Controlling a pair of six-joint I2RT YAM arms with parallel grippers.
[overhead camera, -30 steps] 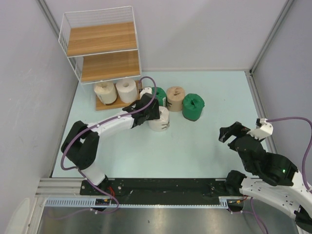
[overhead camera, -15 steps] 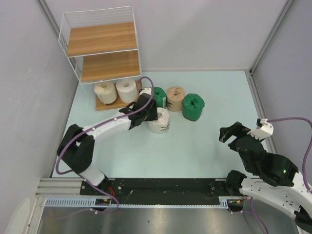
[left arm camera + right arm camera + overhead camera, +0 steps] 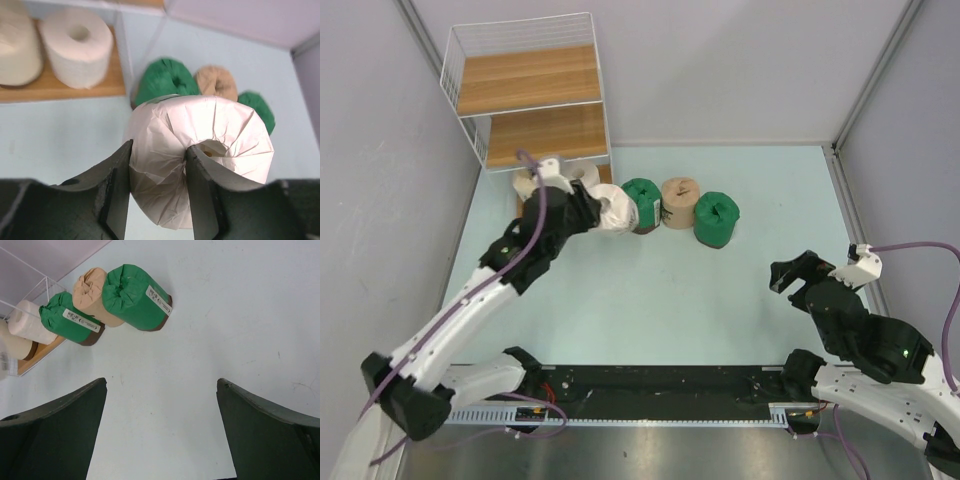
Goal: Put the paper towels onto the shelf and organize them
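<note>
Left gripper point(image 3: 600, 212), seen from above, held a cream-white paper-wrapped cylindrical roll point(image 3: 617, 211) just beside the three-tier white wire shelf with wooden boards point(image 3: 535, 135). Swinging it in could probably clip a wire post or knock the two cream rolls point(image 3: 582, 176) on the bottom board. Its wrist view showed the jaws clamped on one wall, one finger point(image 3: 200, 190) at the core hole, so the soft wrap might slip. Right gripper point(image 3: 161, 385) hung wide apart and empty near two dark green rolls point(image 3: 135, 297) and a tan roll point(image 3: 92, 292).

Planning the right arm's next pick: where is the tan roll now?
Top view, centre back of the table: the tan roll stands between the left green roll and the right green roll, right of the shelf.
</note>
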